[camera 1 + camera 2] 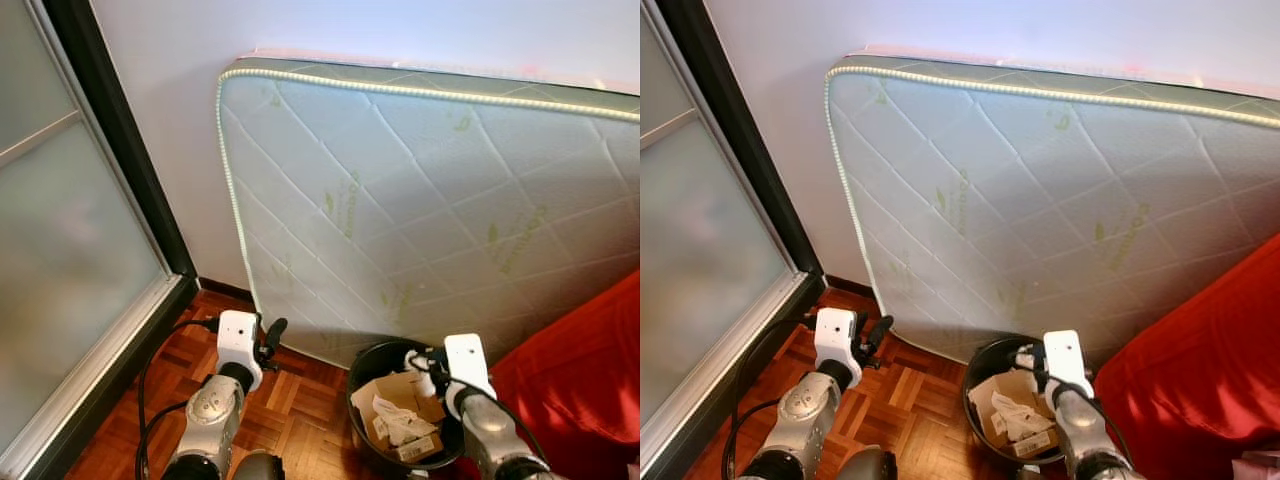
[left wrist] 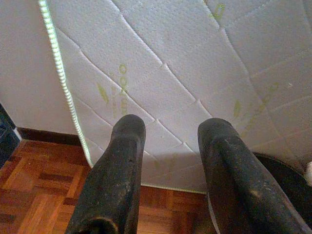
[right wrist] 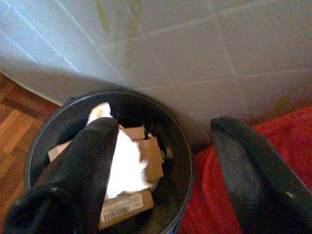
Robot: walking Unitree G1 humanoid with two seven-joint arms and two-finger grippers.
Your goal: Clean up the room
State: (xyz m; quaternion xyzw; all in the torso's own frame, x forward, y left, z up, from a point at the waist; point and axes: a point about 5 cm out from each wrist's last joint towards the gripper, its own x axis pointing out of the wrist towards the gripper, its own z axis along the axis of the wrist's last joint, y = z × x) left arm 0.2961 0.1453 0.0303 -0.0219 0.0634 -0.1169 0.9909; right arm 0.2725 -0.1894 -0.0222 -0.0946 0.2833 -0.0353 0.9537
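A black round bin [image 1: 362, 368] stands on the parquet floor at the foot of a mattress. It holds flattened cardboard [image 3: 153, 157] and crumpled white paper [image 3: 127, 168]. My right gripper [image 3: 165, 126] hovers just above the bin's rim [image 3: 186, 163], open, with nothing between its fingers; it also appears in the head view [image 1: 420, 360]. My left gripper [image 2: 173, 126] is raised over bare floor to the left of the bin, open and empty, pointing at the mattress's lower corner. Its black fingers [image 1: 272, 334] stick out from the white wrist.
A quilted white mattress [image 1: 420, 200] leans on its long edge against the wall, right behind the bin. A red fabric surface [image 1: 585, 370] lies at the right, touching the bin. A frosted sliding door [image 1: 70, 250] with a dark frame runs along the left.
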